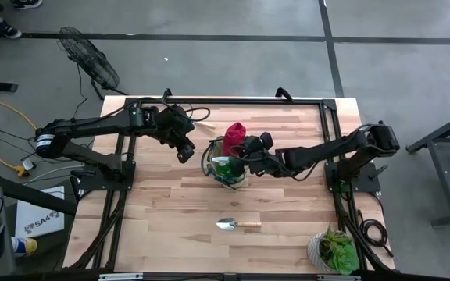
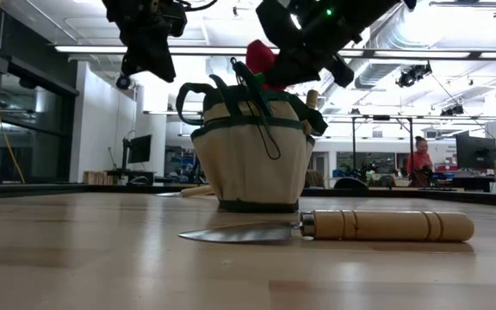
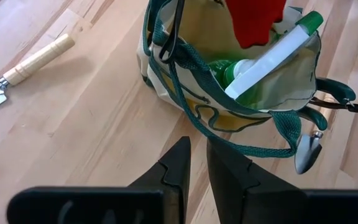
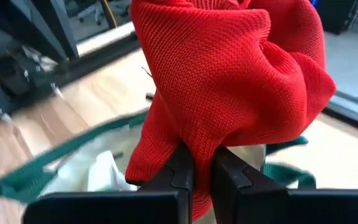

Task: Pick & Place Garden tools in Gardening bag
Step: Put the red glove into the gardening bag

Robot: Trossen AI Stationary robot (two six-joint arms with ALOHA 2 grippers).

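Note:
The khaki gardening bag (image 1: pixel 225 165) with green trim stands upright mid-table, also in the low view (image 2: pixel 252 146). It holds a green-and-white piece (image 3: pixel 263 59), with green straps (image 3: pixel 334 93) and a black cord (image 3: pixel 307 151) on its outside. My right gripper (image 1: pixel 250 151) is over the bag's mouth, shut on a red knit glove (image 4: pixel 229 81). My left gripper (image 3: pixel 197 155) hovers left of the bag, shut and empty. A wooden-handled trowel (image 1: pixel 238 225) lies flat nearer the front; another (image 3: pixel 23 65) lies beyond the bag. My right gripper pinches a bunched fold of the red glove's knit (image 4: pixel 197 140) between its two fingers. The fingers come slanting from the table's right. The glove bulges out past the fingertips, lifted at the bag's mouth (image 2: pixel 261 56); whether its lower end touches the bag I cannot tell.
A leafy potted plant (image 1: pixel 336 250) stands at the table's near right corner. A black frame (image 1: pixel 330 117) runs along the table's edges. Bare wood lies between the bag and the near trowel. A person (image 2: pixel 418 159) is far off in the room behind.

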